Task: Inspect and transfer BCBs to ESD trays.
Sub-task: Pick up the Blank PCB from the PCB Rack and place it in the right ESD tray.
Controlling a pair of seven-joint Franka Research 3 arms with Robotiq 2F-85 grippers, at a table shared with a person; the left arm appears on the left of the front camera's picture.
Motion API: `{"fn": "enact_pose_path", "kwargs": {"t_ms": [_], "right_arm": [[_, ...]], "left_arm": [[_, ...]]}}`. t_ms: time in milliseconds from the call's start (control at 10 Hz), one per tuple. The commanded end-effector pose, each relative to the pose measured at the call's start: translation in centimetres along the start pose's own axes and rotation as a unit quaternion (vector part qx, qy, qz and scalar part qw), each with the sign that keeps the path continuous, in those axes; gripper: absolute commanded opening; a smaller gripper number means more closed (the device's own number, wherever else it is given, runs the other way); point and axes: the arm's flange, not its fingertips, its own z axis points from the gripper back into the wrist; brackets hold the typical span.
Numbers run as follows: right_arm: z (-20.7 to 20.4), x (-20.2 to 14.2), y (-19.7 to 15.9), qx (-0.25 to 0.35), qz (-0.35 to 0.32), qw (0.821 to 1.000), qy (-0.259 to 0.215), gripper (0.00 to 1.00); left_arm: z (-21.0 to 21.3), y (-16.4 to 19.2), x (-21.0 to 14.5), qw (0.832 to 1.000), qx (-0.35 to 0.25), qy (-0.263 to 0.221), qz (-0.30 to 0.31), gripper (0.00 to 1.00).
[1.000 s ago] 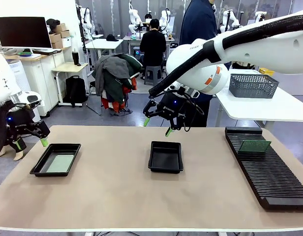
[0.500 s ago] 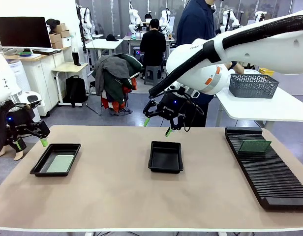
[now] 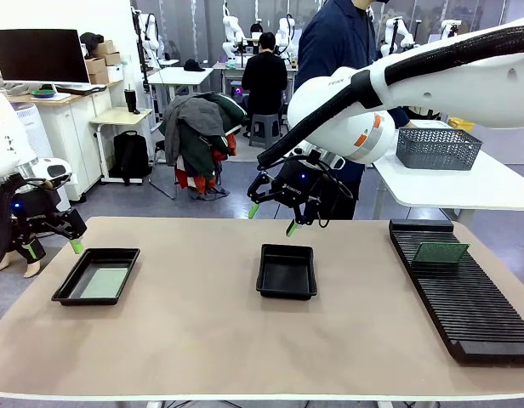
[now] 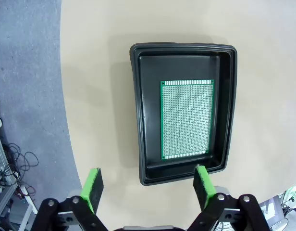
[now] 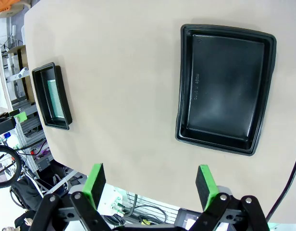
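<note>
A black ESD tray (image 3: 96,275) at the table's left holds one green BCB (image 3: 105,282); the left wrist view shows that tray (image 4: 184,111) with the board (image 4: 186,119) flat on its floor. My left gripper (image 3: 51,246) hovers open just left of and above it, nothing between its fingers (image 4: 92,185). A second black tray (image 3: 287,271) sits bare at mid-table, also seen as the tray (image 5: 225,89) in the right wrist view. My right gripper (image 3: 272,218) hangs open above its far edge. Another BCB (image 3: 441,252) stands upright in the rack.
A long black ribbed rack (image 3: 466,293) runs along the table's right side. A grey mesh basket (image 3: 437,147) sits on a white side table behind it. A person in dark blue (image 3: 343,42) stands behind my right arm. The table's left edge curves near the left tray.
Both arms are still. The person behind the right arm has shifted left, and the hand that reached toward the mesh basket is gone.
</note>
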Motion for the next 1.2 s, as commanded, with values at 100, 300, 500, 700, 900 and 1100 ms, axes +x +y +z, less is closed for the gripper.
{"fn": "enact_pose_path", "kwargs": {"t_ms": [100, 300, 500, 700, 900, 1100], "right_arm": [[0.0, 0.1, 0.1, -0.010, -0.005, 1.000, 0.000, 1.00], [0.0, 0.0, 0.0, 0.000, 0.000, 1.000, 0.000, 1.00], [3.7, -2.1, -2.3, -0.022, 0.052, 0.998, -0.009, 1.00], [9.2, -3.7, -6.1, -0.061, 0.134, 0.989, -0.016, 1.00], [14.5, -5.2, -10.6, -0.093, 0.249, 0.964, -0.018, 1.00], [19.9, -6.3, -15.8, -0.136, 0.352, 0.925, -0.048, 1.00]], "left_arm": [[-0.2, 0.0, -0.1, 1.000, -0.005, -0.004, -0.005, 1.00], [-0.2, 0.0, -0.1, 1.000, -0.005, -0.004, -0.005, 1.00], [-0.2, 0.0, -0.1, 1.000, -0.005, -0.004, -0.005, 1.00], [-0.2, 0.0, -0.1, 1.000, -0.005, -0.004, -0.005, 1.00], [-0.2, 0.0, -0.1, 1.000, -0.005, -0.004, -0.005, 1.00], [-0.2, 0.0, -0.1, 1.000, -0.005, -0.004, -0.005, 1.00]]}}
